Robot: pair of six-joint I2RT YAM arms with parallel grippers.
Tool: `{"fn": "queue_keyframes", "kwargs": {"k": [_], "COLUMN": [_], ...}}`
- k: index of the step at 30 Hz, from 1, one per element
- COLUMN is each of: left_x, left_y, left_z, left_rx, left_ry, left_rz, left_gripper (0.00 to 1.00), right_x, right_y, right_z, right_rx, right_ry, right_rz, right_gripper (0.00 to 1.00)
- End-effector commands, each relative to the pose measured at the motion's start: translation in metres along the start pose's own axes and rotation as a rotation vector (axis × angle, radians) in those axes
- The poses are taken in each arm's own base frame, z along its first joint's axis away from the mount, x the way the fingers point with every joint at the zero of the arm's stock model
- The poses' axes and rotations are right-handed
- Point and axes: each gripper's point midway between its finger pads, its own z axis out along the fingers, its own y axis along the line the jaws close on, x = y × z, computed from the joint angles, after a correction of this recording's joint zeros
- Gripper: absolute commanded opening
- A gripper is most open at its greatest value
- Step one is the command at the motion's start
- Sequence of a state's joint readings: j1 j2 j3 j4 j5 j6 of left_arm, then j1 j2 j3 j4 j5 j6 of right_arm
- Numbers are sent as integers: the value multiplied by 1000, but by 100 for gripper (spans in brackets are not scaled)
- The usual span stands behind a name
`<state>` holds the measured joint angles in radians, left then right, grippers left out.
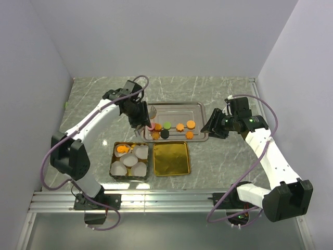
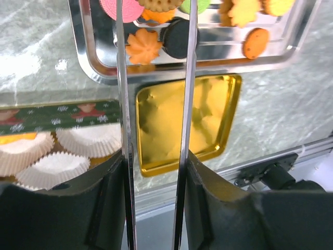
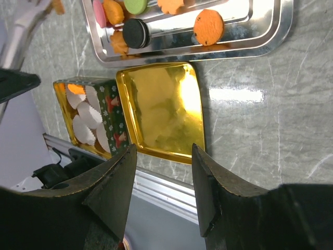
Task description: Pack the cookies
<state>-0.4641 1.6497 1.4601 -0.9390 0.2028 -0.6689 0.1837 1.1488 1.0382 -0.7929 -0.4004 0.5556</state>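
Several cookies lie on a silver tray: pink, green, black and orange ones. One orange cookie sits in a paper cup in the tin. My left gripper is shut on metal tongs, blades apart, reaching over the tray's left end. In the left wrist view the tips run out of frame over the pink cookie and the green cookie. My right gripper is open and empty, just right of the tray.
A green tin with white pleated paper cups stands in front of the tray. Its gold lid lies upside down to the tin's right. An aluminium rail runs along the near table edge. White walls enclose the table.
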Motion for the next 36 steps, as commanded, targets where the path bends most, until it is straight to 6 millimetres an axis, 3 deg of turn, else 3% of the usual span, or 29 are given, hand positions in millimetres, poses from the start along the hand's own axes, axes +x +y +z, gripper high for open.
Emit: {"fn": "queue_keyframes", "kwargs": {"k": [1, 3, 5, 6, 8, 9, 10, 12, 13, 16, 22, 36], "left_x": [-2, 7, 23, 31, 54, 63, 79, 96, 111, 133, 147, 137], "left_y": [-5, -3, 9, 11, 26, 27, 37, 37, 48, 58, 63, 57], "left_z": [-43, -58, -60, -74, -72, -83, -76, -82, -72, -67, -60, -38], "left_rx": [19, 31, 11, 33, 19, 50, 41, 106, 93, 104, 115, 64], "left_ry": [-74, -91, -79, -108, -80, -107, -78, -82, -42, -15, 6, 10], "left_rz": [13, 15, 4, 8, -15, -15, -38, -49, -60, -88, -100, -101], "left_gripper": [44, 44, 44, 45, 45, 46, 46, 47, 46, 46, 46, 50], "right_x": [-11, -10, -9, -8, -7, -7, -6, -5, -4, -3, -5, 11], "right_y": [12, 12, 11, 10, 8, 9, 7, 6, 5, 6, 7, -3], "right_z": [-10, -11, -9, -8, -6, -5, -3, -1, 1, 4, 3, -2], "right_rx": [-25, -28, -30, -29, -31, -33, -33, -36, -36, -43, -44, -30], "right_ry": [-40, -43, -40, -37, -34, -36, -35, -34, -29, -17, -21, -21], "right_rz": [-34, -36, -32, -27, -23, -21, -18, -10, -8, -4, -8, -4], "right_gripper": [54, 54, 54, 54, 54, 54, 54, 54, 54, 54, 54, 54]}}
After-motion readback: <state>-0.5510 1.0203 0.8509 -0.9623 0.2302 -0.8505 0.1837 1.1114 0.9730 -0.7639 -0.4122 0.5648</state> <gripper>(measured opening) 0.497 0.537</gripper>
